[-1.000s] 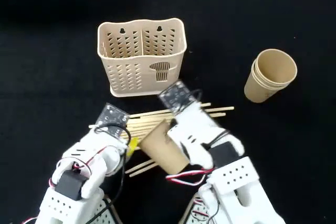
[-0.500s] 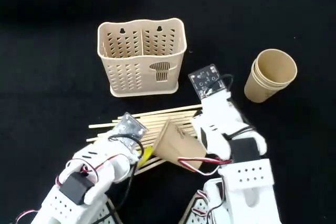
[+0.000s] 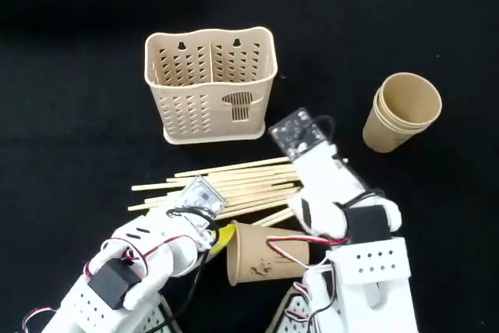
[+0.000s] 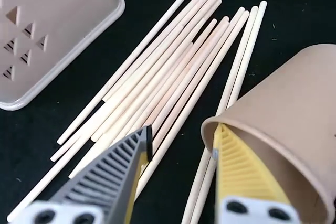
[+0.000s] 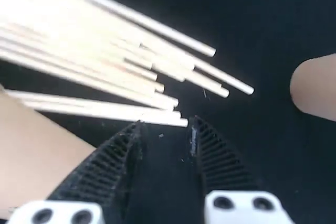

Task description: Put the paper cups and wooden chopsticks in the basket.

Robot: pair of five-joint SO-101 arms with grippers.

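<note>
Basket (image 3: 210, 83) stands upright on the black table (image 3: 70, 115). Wooden chopsticks (image 3: 226, 185) lie fanned out just in front of the basket, touching one another. One paper cup (image 3: 265, 253) lies on its side farther from the basket, just past the chopsticks. Left gripper (image 4: 182, 135) — released: the yellow jaw sits inside the cup mouth, the grey jaw outside, above the chopsticks. Right gripper (image 5: 166, 127) — released, jaws parted, grasping nothing, above the chopstick ends. Stacked cups (image 3: 401, 111) stand mouth-up, well to one side of the basket
</note>
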